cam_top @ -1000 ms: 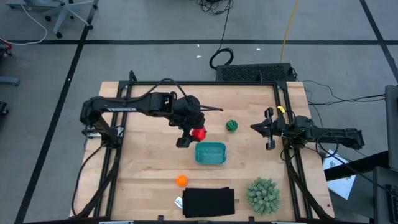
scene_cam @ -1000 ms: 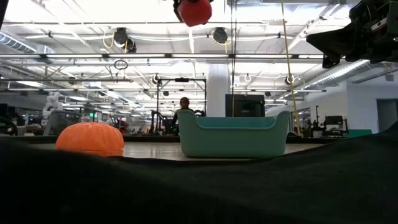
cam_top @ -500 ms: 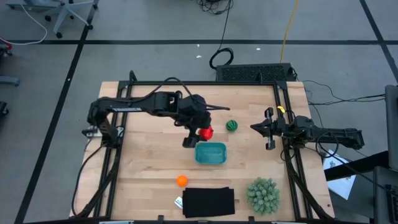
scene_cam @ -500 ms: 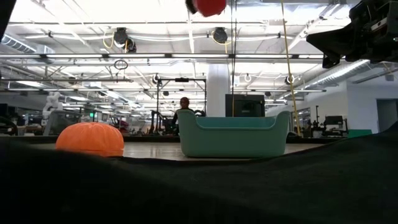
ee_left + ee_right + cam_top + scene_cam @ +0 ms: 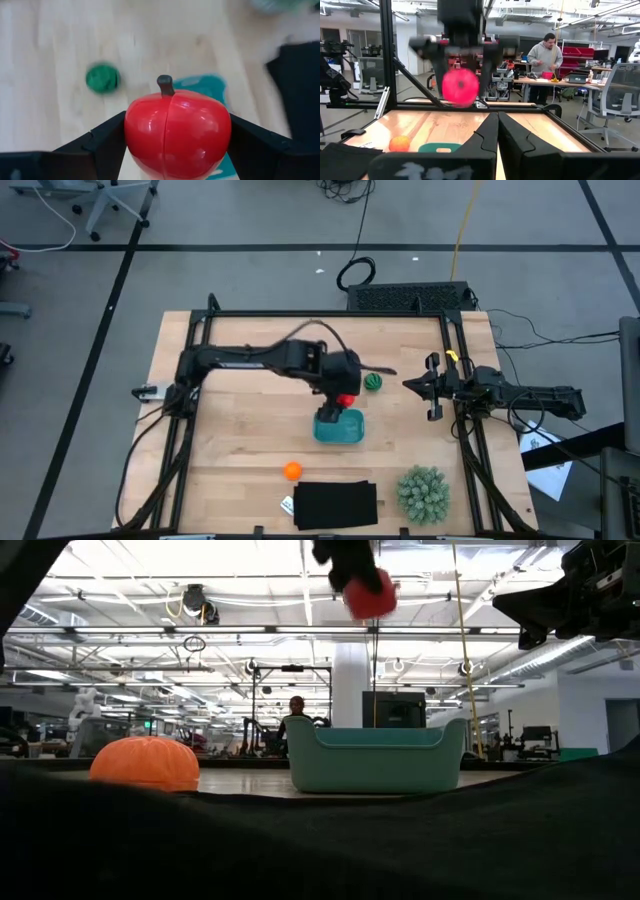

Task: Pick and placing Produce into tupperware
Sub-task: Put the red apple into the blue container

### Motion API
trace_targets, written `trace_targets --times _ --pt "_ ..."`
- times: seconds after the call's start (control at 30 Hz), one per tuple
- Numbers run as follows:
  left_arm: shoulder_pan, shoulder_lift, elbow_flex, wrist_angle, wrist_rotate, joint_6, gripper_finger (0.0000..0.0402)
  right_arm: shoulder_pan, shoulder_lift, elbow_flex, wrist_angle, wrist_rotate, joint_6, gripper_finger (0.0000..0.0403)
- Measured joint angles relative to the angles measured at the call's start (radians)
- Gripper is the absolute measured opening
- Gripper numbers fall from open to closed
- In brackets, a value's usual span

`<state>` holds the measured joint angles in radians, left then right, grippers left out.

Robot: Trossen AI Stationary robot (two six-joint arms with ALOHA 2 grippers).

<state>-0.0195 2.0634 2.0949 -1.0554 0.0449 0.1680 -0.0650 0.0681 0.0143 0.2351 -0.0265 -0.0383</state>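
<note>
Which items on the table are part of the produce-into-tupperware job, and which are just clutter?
Job items:
- red apple, held by the left gripper above the tupperware
- orange fruit
- dark green fruit
- teal tupperware

Lying about:
- spiky plant ball
- black flat rectangle

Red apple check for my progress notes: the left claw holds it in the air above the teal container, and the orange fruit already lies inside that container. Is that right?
Not quite. The left claw does hold the red apple in the air above the teal container, but the orange fruit is not inside it. The high view shows it on the table, apart from the container, near the black flat rectangle.
</note>
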Motion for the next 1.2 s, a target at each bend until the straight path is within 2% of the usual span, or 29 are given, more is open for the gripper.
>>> trace_targets --times 0.3,0.47,0.63,1.0,1.2 --pt "-0.049 0.015 -0.127 0.011 -0.091 -0.171 0.0294 0.000 0.000 0.000 -0.001 0.000 0.000 0.0000" --pt "-0.073 0.013 -0.199 0.076 -0.188 -0.303 0.0294 0.000 0.000 0.000 0.000 0.000 0.000 0.0000" --pt "-0.091 0.014 -0.272 0.142 -0.280 -0.357 0.0294 0.000 0.000 0.000 -0.001 0.000 0.000 0.0000" --pt "-0.162 0.014 -0.312 0.195 -0.293 -0.301 0.0294 0.000 0.000 0.000 -0.001 0.000 0.000 0.0000" --pt "-0.206 0.013 -0.338 0.195 -0.412 -0.286 0.0294 0.000 0.000 0.000 -0.001 0.000 -0.001 0.0000"
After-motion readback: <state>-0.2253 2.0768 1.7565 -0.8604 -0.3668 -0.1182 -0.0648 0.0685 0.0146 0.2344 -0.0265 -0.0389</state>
